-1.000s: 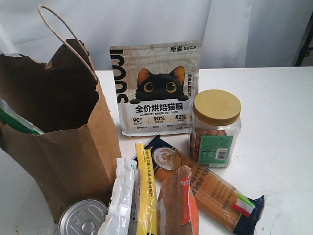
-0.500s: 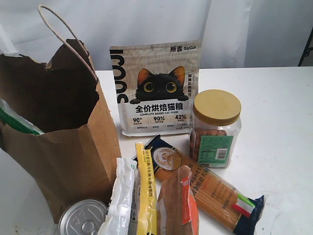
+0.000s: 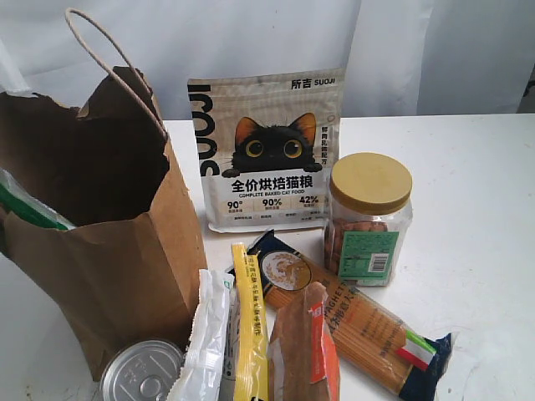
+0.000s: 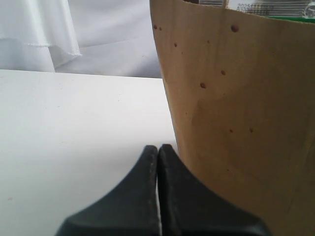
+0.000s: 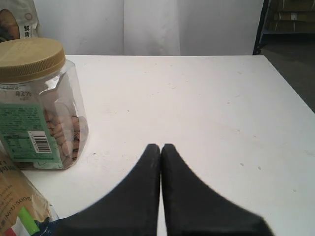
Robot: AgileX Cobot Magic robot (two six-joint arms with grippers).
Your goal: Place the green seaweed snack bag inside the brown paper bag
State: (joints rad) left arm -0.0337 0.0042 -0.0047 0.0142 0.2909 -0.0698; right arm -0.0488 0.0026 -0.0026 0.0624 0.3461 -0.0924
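Snack bag [image 3: 28, 211]: we see it inside the paper bag [image 3: 117, 259], against the left wall. Its top edge shows at the rim and the rest is hidden.
Paper bag: upright on the table [image 3: 476, 184], mouth open.
Left gripper [image 4: 158, 153]: jaws pressed together, holding nothing, low, just beside the paper bag's outer wall.
Right gripper [image 5: 161, 150]: jaws together, empty, near the jar [image 5: 37, 98].
Progress: we judge the placing done. At most, parking the arms is left.
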